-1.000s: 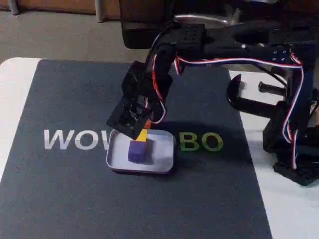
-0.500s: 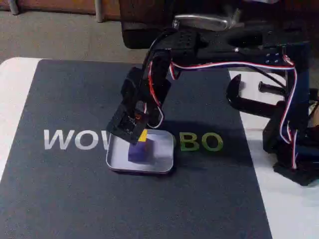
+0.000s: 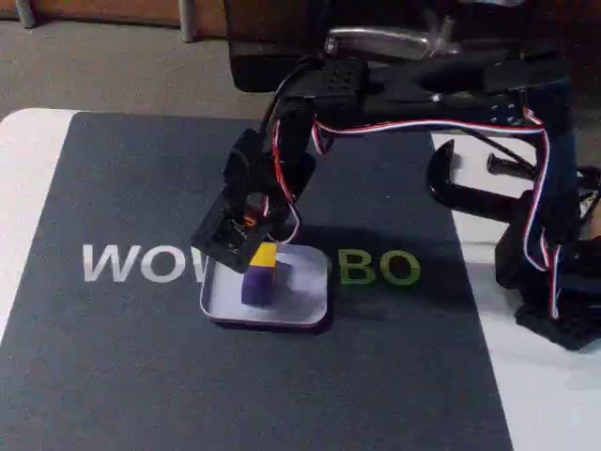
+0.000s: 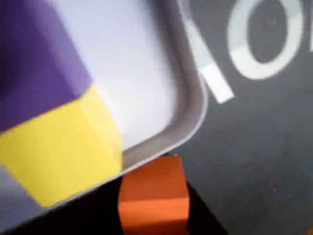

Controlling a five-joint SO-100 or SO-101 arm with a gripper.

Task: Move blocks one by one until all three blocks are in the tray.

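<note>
The pale tray (image 3: pixel 305 296) lies on the dark mat with the purple block (image 3: pixel 256 286) in it. The yellow block (image 3: pixel 266 255) sits right behind the purple one, touching it. My gripper (image 3: pixel 235 241) hangs over the tray's rear left corner, shut on the orange block (image 3: pixel 249 223), of which a sliver shows between the jaws. In the wrist view the orange block (image 4: pixel 154 196) sits at the bottom edge in the dark jaws, just outside the tray rim (image 4: pixel 188 105). The yellow block (image 4: pixel 58 152) and purple block (image 4: pixel 34 63) fill the left of that view.
The dark mat (image 3: pixel 141 357) carries white and green lettering (image 3: pixel 131 263) and lies on a white table (image 3: pixel 23 178). The arm's base and a black clamp (image 3: pixel 470 188) stand at the right. Open mat lies in front of and left of the tray.
The gripper has closed on the orange block, hardly moving from over the tray's rear left corner. The purple and yellow blocks stayed put.
</note>
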